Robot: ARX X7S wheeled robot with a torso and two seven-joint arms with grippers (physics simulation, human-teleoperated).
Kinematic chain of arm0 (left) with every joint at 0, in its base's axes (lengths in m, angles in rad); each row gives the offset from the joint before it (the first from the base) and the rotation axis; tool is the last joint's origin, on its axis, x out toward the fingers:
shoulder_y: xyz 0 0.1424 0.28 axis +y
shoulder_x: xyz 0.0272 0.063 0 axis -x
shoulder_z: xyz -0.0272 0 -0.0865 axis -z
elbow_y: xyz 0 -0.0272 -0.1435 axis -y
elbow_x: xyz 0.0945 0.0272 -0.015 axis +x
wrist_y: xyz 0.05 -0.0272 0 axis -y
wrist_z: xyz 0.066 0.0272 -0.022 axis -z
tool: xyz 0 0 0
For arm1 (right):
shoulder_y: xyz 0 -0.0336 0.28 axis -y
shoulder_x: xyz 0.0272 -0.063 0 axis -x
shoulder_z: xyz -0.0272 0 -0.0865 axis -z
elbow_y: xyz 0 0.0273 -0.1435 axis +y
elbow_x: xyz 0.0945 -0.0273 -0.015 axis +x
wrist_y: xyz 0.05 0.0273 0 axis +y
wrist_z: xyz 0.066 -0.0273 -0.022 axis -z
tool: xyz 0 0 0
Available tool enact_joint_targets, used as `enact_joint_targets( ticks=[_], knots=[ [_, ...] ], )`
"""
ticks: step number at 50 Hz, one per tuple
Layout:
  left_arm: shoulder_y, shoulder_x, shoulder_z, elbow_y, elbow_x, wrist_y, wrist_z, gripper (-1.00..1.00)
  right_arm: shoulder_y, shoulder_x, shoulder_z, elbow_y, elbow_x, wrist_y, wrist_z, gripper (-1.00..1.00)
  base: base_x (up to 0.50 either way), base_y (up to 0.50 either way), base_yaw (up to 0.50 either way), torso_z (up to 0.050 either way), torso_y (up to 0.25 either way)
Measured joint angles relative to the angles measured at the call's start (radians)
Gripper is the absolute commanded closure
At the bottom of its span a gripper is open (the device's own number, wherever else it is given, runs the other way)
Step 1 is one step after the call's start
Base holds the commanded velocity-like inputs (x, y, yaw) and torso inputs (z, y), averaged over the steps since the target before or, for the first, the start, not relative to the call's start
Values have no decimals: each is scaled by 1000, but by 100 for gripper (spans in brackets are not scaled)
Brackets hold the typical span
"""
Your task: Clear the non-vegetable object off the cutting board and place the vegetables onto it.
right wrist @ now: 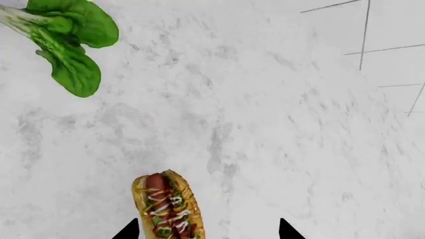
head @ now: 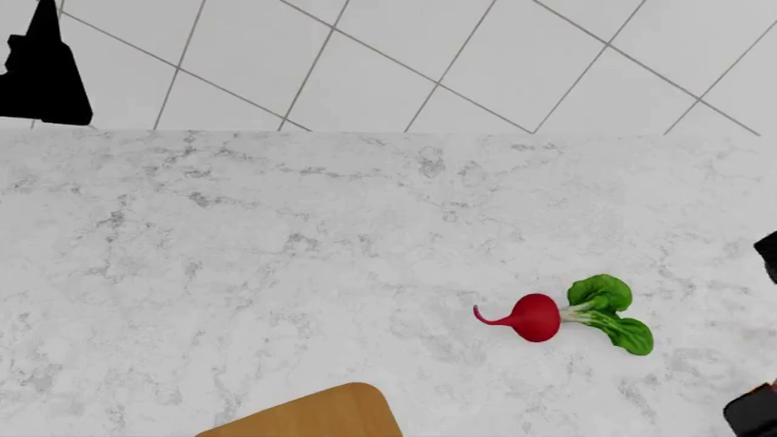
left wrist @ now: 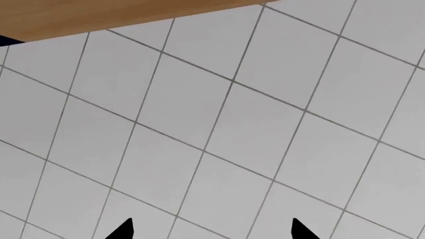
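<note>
The hot dog [right wrist: 166, 206] lies on the marble counter, off the cutting board, between the wide-apart fingertips of my right gripper [right wrist: 207, 230] and closer to one fingertip [right wrist: 129, 230]. That gripper is open. The radish [head: 534, 317] rests on the counter with its green leaves [head: 613, 314] [right wrist: 66, 45] spread out, apart from the hot dog. Only a rounded corner of the cutting board [head: 316, 414] shows, at the head view's lower edge, and it is bare. My left gripper [left wrist: 212, 230] is open over white tiles with nothing between its fingers.
The marble counter [head: 304, 255] ends at a far edge with white tiles [head: 401, 55] beyond. A black part of my left arm [head: 43, 73] hangs at the far left. Dark parts of my right arm [head: 767, 255] show at the right edge. A brown wooden strip [left wrist: 99, 15] crosses the left wrist view.
</note>
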Motion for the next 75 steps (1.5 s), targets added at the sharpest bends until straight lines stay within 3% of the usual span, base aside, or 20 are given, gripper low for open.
enact_joint_targets(
  ticks=[19, 28, 50, 75],
  knots=[
    [-2, -6, -3, 3, -7, 1, -3, -100, 119, -181, -4, -77, -22, 115, -80, -100, 0, 0, 0, 0, 0],
    [-6, -11, -11, 10, -14, -5, -5, -100, 169, -263, -34, -104, -120, 116, -228, -100, 0, 0, 0, 0, 0],
    [-32, -25, -21, 10, -22, -14, -8, -100, 263, -474, -302, 13, -631, -157, -827, -100, 0, 0, 0, 0, 0],
    [-39, -36, -22, 11, -26, -11, -12, -100, 195, -614, -415, 215, -786, -369, -1139, -100, 0, 0, 0, 0, 0]
  ],
)
